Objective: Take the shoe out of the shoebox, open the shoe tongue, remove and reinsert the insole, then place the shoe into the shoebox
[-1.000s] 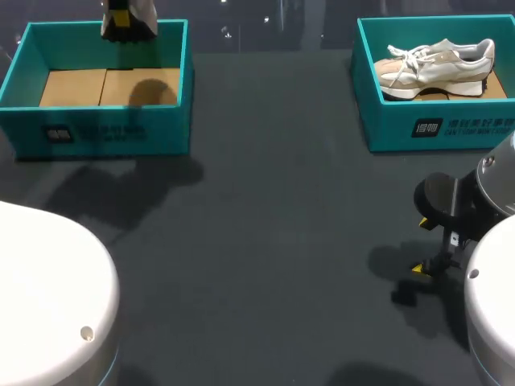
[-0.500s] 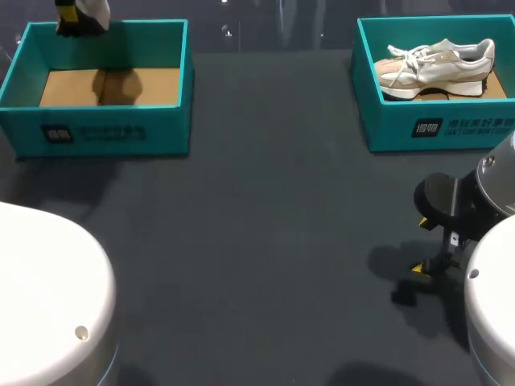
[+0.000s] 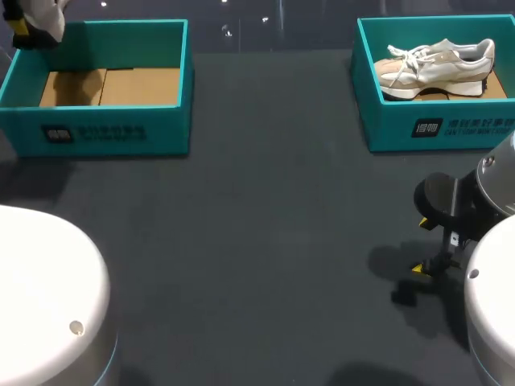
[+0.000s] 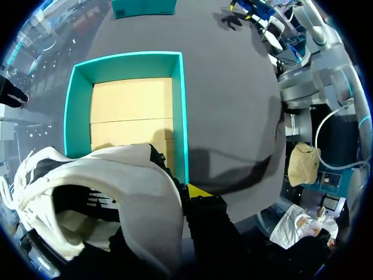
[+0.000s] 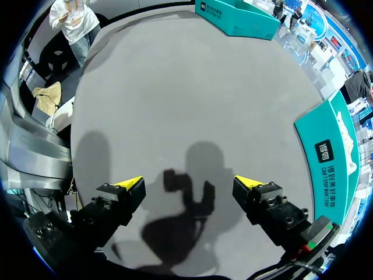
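Note:
My left gripper (image 3: 20,30) hangs over the far left corner of the left teal shoebox (image 3: 173,88), shut on a white shoe (image 3: 42,16). In the left wrist view the shoe (image 4: 99,192) fills the space at the gripper (image 4: 175,195), opening upward, with one yellow fingertip (image 4: 198,189) showing beside its heel. The box (image 4: 180,116) under it holds only its cardboard floor. A second pale shoe (image 3: 438,63) lies in the right teal shoebox (image 3: 418,129). My right gripper (image 5: 189,184) stands open above bare table, near the front right (image 3: 426,241).
The dark table mat (image 3: 273,225) stretches between the two boxes and toward the front. The right box's side wall (image 5: 326,154) is off to one side of the right gripper.
My left gripper has carried the white shoe leftward, from above the left box's back wall to its far left corner. The right arm has not moved.

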`<state>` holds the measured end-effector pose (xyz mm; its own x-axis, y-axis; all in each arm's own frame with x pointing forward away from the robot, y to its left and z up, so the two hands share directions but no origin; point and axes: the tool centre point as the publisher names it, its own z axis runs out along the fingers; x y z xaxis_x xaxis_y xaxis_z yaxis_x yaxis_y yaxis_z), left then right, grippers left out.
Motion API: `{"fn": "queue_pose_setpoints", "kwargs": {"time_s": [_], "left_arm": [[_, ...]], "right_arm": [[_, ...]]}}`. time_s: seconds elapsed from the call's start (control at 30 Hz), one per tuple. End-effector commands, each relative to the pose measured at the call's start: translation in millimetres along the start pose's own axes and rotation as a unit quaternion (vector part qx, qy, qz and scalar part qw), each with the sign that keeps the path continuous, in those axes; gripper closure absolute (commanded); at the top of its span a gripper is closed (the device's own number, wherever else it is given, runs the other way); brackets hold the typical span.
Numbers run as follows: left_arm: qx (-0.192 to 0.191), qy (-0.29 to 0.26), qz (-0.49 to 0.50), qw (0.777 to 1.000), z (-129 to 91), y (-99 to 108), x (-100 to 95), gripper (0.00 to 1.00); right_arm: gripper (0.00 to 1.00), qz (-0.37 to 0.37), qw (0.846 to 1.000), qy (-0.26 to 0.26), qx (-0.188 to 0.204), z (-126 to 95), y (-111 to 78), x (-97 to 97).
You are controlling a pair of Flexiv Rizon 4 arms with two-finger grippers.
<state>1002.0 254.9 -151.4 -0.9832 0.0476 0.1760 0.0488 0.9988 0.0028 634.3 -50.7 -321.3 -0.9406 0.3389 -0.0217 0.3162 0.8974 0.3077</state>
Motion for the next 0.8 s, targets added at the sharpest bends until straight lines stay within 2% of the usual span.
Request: {"fn": "queue_pose_setpoints", "kwargs": {"time_s": [0.03,0.13,0.27,0.33,0.8], "left_arm": [[0.013,0.0,0.037,0.999,11.6,18.4,-0.3,1.0],[-0.014,-0.004,0.106,0.994,17.1,25.1,-2.9,1.0],[-0.036,-0.004,0.211,0.977,15.4,34.1,-8.8,1.0],[-0.077,0.01,0.256,0.964,13.8,39.3,-14.9,1.0],[-0.077,0.01,0.256,0.964,13.8,39.3,-14.9,1.0]], "right_arm": [[0.0,0.0,1.0,-0.002,0.0,-1.5,-1.0,2.4],[0.0,0.0,1.0,-0.002,0.0,-1.5,-1.0,2.4],[0.0,0.0,1.0,-0.002,0.0,-1.5,-1.0,2.4],[0.0,0.0,1.0,-0.002,0.0,-1.5,-1.0,2.4],[0.0,0.0,1.0,-0.002,0.0,-1.5,-1.0,2.4]]}}
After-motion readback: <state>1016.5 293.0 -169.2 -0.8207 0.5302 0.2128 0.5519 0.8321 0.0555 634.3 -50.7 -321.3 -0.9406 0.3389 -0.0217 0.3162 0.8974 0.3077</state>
